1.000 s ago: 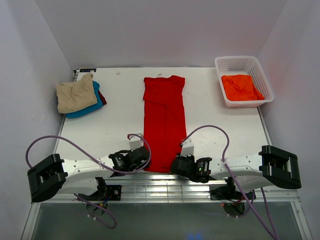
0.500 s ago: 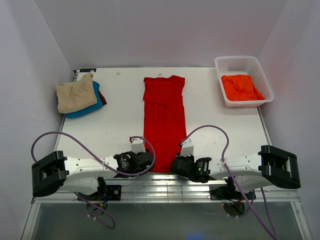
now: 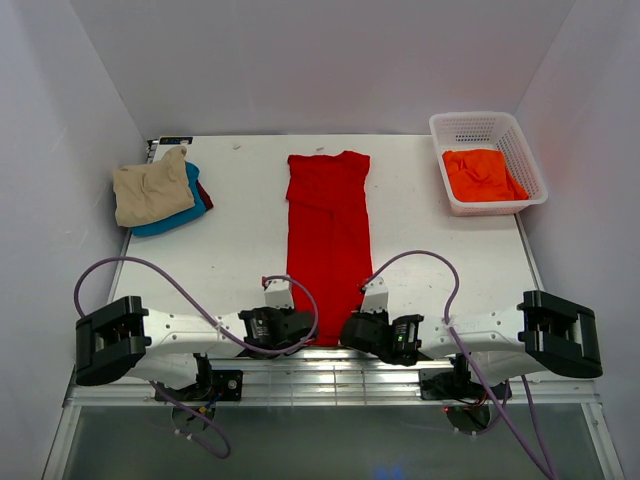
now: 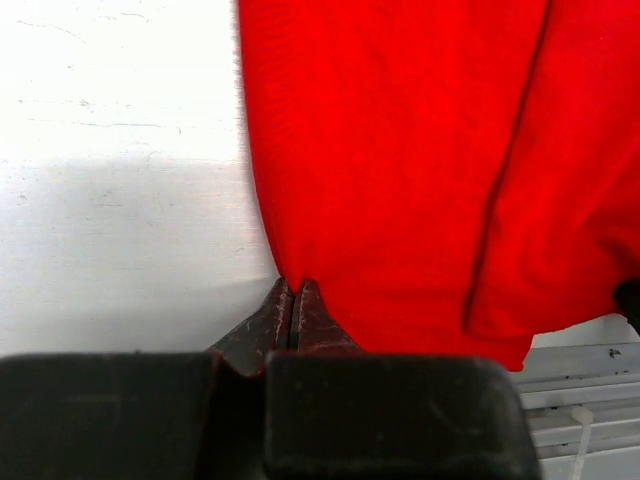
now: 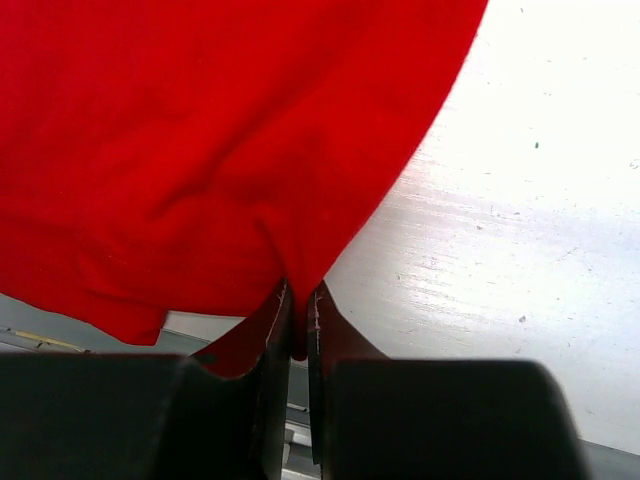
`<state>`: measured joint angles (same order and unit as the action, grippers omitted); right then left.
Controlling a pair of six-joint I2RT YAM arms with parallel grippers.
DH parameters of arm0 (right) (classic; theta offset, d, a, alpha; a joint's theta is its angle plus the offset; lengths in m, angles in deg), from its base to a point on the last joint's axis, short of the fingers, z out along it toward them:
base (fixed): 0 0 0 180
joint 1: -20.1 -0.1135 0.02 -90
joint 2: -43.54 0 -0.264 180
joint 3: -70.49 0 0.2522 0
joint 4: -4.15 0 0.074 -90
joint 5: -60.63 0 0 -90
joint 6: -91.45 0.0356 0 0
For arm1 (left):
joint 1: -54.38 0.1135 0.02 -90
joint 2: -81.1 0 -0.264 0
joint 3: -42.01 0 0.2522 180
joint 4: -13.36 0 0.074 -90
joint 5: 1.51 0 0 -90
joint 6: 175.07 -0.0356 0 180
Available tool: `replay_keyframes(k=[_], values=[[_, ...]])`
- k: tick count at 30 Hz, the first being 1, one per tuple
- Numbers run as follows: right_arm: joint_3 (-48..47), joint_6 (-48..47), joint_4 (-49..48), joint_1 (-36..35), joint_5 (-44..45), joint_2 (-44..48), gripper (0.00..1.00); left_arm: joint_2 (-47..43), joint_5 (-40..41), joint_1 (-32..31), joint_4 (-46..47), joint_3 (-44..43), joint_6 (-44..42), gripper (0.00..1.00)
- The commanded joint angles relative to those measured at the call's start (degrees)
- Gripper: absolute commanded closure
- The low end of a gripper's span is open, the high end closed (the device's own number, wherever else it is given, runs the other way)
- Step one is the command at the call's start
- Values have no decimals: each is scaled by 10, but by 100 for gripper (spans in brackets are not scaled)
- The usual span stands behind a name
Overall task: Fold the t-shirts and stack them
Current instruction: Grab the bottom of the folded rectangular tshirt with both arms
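Red shirt (image 3: 328, 240) lies flat on the table (image 3: 230, 250), sleeves folded in. Collar is far, hem at the near edge.

Left gripper (image 4: 292, 303) is pinched tight on the hem's left corner. Right gripper (image 5: 300, 318) is clamped on the right corner, cloth bunched between its fingers.

Step in hand, by my reading: the grasp for the lengthwise fold.

Next you lift both corners together, keep them level, carry them toward the collar and lay them square.

Stack (image 3: 158, 195) sits far left. Orange shirt (image 3: 483, 173) is in the basket (image 3: 490, 125).
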<state>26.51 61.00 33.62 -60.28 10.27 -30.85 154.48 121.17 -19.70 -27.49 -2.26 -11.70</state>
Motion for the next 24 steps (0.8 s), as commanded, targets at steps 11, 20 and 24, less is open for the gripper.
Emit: replay_keyframes(k=[11, 20, 24], values=[[-83, -97, 64, 67, 62, -11, 92, 28, 106, 1, -102, -62, 1, 100], [-114, -203, -18, 138, 26, -51, 92, 22, 102, 57, 50, -72, -125, 100], [-138, -242, -49, 167, 7, -80, 92, 12, 65, 124, 113, -62, -183, 100]])
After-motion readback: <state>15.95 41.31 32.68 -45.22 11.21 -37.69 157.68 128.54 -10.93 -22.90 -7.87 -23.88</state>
